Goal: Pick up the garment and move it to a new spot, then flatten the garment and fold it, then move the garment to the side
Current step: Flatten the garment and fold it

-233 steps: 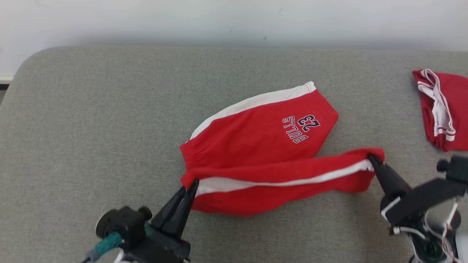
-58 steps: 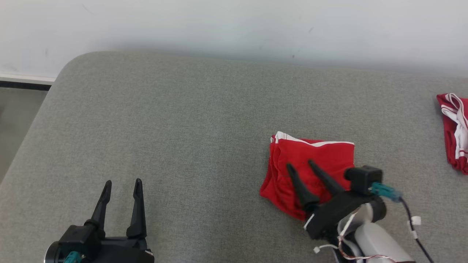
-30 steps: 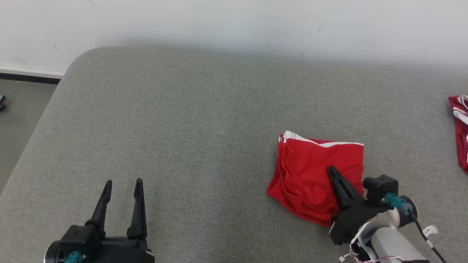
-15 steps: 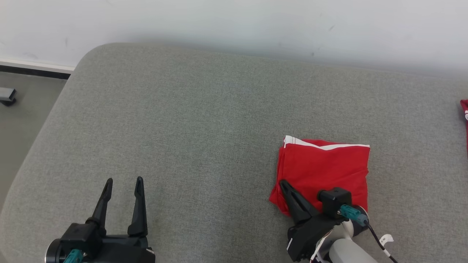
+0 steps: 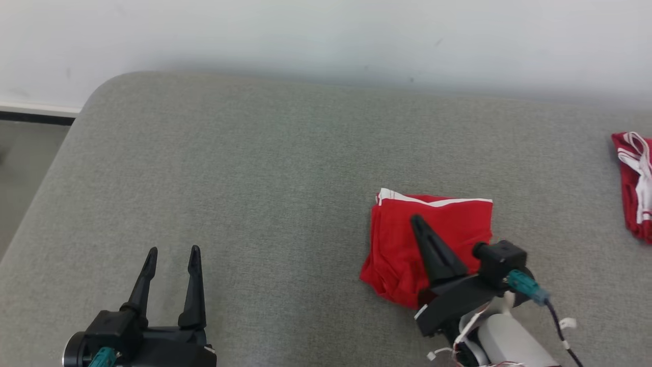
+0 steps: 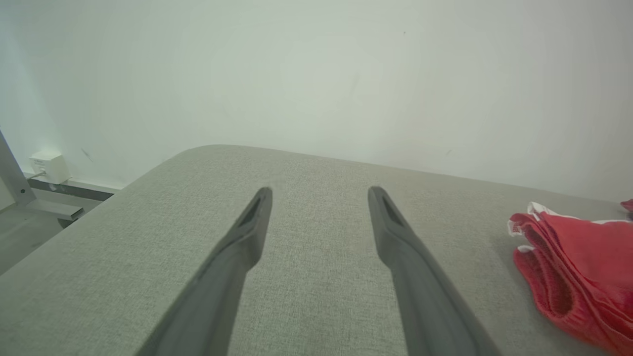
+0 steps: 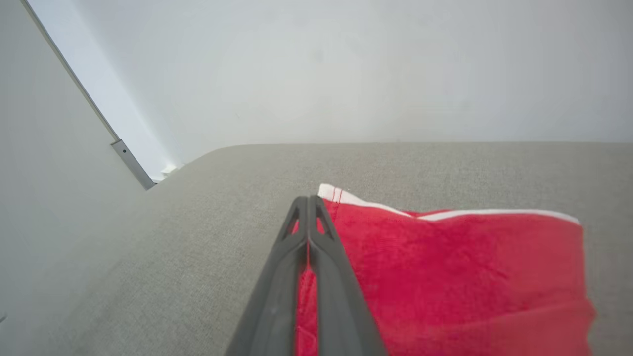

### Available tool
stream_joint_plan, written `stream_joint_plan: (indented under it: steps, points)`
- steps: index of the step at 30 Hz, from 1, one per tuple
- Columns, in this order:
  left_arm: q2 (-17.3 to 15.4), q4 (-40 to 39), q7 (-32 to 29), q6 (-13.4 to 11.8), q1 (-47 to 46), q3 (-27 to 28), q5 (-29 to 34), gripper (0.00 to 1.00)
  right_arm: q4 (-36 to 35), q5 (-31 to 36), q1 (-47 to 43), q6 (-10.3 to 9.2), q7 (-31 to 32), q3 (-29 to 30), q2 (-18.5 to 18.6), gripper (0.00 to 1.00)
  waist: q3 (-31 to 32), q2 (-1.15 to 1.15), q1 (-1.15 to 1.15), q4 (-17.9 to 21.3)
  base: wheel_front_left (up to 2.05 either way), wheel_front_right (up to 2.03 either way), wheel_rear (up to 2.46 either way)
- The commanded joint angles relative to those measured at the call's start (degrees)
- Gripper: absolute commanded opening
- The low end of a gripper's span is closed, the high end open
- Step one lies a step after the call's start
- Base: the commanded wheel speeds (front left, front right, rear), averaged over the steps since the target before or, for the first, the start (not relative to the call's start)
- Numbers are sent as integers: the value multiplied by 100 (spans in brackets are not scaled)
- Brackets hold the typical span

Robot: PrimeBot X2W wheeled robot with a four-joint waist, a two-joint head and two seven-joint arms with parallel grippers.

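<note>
The garment (image 5: 395, 247) is a red piece with white trim, folded into a small square, lying right of centre on the grey padded surface (image 5: 254, 178). My right gripper (image 5: 417, 220) is shut, its two fingers pressed together and lying across the top of the fold, tip near its middle. In the right wrist view the right gripper (image 7: 307, 199) points at the white-edged far corner of the garment (image 7: 445, 267), with no cloth pinched between the tips. My left gripper (image 5: 173, 250) stands open at the lower left, well away. From the left wrist, the left gripper (image 6: 320, 190) holds nothing and the garment (image 6: 578, 267) lies off to the right.
A second red and white garment (image 5: 634, 188) lies bunched at the right edge of the surface. A white wall (image 5: 326, 35) runs behind. The surface's rounded corner and floor (image 5: 20, 168) are at the left. A white box (image 6: 47, 165) sits on the wall.
My shut right gripper has moved from the garment's right end onto its middle. The head view has shifted sideways. The left gripper has moved left and opened.
</note>
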State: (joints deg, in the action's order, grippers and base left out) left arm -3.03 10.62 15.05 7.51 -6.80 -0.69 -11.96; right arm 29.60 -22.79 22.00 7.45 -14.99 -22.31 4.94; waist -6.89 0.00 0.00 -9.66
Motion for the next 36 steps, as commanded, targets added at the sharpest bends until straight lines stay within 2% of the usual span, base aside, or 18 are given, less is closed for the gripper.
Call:
stream_joint_plan:
  steps: [1,14,24,25,26,27,28,36]
  points:
    - [-10,-21,15,-7,31,23,75,100,-87,78,-115,1,-21,82,56,0,58,0,0,131,0,0,0]
    - [-121,-61,15,-7,159,30,123,100,-1175,530,-781,1,-22,1221,321,0,242,0,0,822,0,0,0]
    - [-186,-112,15,-7,374,118,163,100,-1671,694,-1570,1,-13,1579,359,2,434,0,0,1134,0,0,0]
    - [-205,-120,15,-7,400,124,163,100,-1708,723,-1636,1,-14,1584,356,17,458,0,0,1151,0,0,0]
    - [-216,-127,15,-7,427,126,162,100,-1743,738,-1695,1,-13,1591,354,47,481,0,0,1161,0,0,0]
    - [-221,-126,15,-7,459,126,162,100,-1779,756,-1755,1,-13,1613,349,94,505,0,0,1165,0,0,0]
    - [-234,-122,15,-7,486,117,169,100,-1808,763,-1819,1,-13,1659,334,100,531,0,0,1164,0,0,0]
    - [-213,-283,15,-7,791,148,204,100,-2037,831,-2351,1,-11,2012,183,100,677,0,0,1125,0,0,0]
